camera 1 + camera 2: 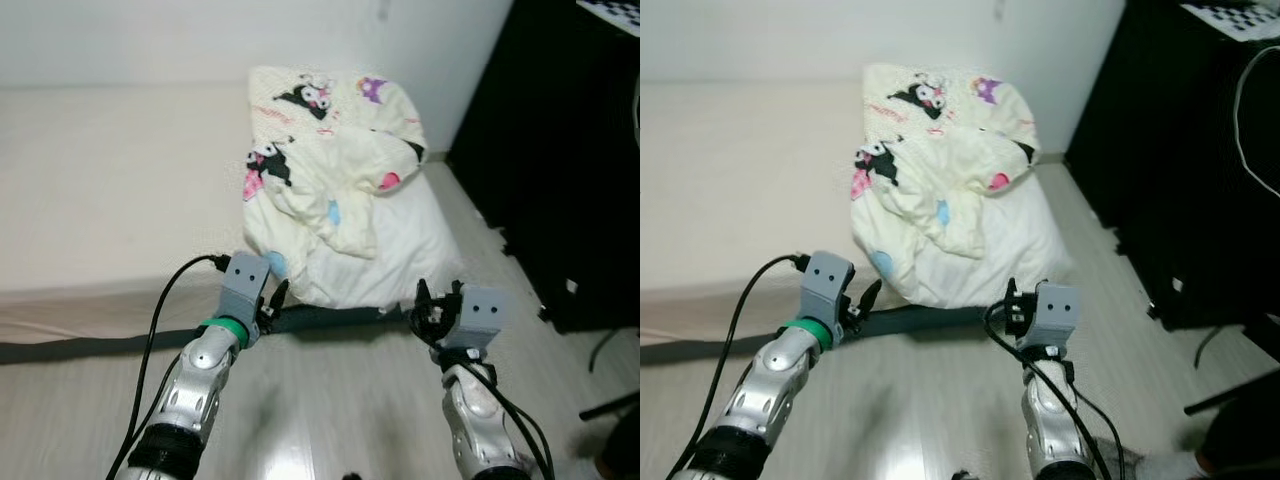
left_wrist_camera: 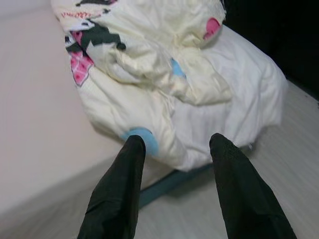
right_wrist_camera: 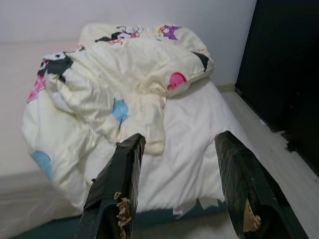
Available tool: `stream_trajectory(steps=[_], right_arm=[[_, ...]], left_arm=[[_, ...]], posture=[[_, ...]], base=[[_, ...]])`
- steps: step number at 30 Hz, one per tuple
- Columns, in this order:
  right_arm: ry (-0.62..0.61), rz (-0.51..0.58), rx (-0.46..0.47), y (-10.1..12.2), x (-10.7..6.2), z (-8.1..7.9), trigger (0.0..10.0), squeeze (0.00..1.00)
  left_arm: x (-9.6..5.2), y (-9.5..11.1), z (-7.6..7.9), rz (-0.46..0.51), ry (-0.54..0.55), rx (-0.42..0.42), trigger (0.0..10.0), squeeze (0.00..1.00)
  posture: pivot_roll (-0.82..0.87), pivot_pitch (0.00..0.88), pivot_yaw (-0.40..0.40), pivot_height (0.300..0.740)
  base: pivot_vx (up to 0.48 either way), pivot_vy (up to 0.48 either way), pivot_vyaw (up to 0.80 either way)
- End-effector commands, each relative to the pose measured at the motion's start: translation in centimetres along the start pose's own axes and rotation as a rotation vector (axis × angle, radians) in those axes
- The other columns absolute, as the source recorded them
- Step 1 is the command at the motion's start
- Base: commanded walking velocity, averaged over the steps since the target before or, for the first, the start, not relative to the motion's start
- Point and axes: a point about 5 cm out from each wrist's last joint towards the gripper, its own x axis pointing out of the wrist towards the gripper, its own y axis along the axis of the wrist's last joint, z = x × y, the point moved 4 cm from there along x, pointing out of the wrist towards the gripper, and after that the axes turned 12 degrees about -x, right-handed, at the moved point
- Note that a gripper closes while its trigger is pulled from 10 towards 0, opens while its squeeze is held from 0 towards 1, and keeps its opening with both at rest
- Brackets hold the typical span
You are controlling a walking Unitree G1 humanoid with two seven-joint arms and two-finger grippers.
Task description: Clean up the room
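A crumpled cream duvet (image 1: pixel 335 190) with cartoon prints lies bunched at the right end of a low mattress (image 1: pixel 100 190), spilling over its front edge toward the floor. My left gripper (image 1: pixel 272 300) is open, held just in front of the duvet's lower left corner (image 2: pixel 142 139). My right gripper (image 1: pixel 432 305) is also open, a little short of the duvet's lower right edge (image 3: pixel 199 164). Neither touches the fabric.
A black cabinet (image 1: pixel 570 150) stands close on the right, with cables on the floor beside it. A white wall (image 1: pixel 200 40) runs behind the mattress. Pale wood floor (image 1: pixel 330 400) lies under my arms, and a dark mattress base strip (image 1: pixel 330 320) shows below the duvet.
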Motion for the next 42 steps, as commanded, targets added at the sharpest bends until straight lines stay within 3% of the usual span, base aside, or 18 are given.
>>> stream_trajectory(steps=[1, 27, 37, 42], right_arm=[[-0.010, -0.020, 0.003, -0.5, -0.2, 0.2, 10.0, 0.00], [-0.010, -0.029, 0.003, -0.7, -0.5, 0.2, 10.0, 0.00], [0.020, -0.067, -0.035, -1.6, -0.9, -0.1, 10.0, 0.00], [0.004, -0.058, -0.026, -1.5, -1.0, 0.0, 10.0, 0.00]], left_arm=[[-0.2, -0.8, 0.2, -0.023, -0.005, 0.005, 10.0, 0.00], [-0.2, -1.0, 0.3, -0.024, -0.005, 0.011, 10.0, 0.00], [-0.7, -1.8, 0.2, -0.054, -0.023, 0.014, 10.0, 0.00], [-0.8, -2.5, 0.0, -0.077, -0.015, 0.025, 10.0, 0.00]], posture=[[0.01, 0.064, 0.055, 0.737], [0.00, 0.067, 0.054, 0.737], [0.00, 0.068, 0.055, 0.737], [0.00, 0.071, 0.056, 0.712]], base=[[0.480, 0.000, 0.00], [0.445, 0.000, 0.00], [0.028, 0.000, 0.00], [0.000, 0.000, 0.00]])
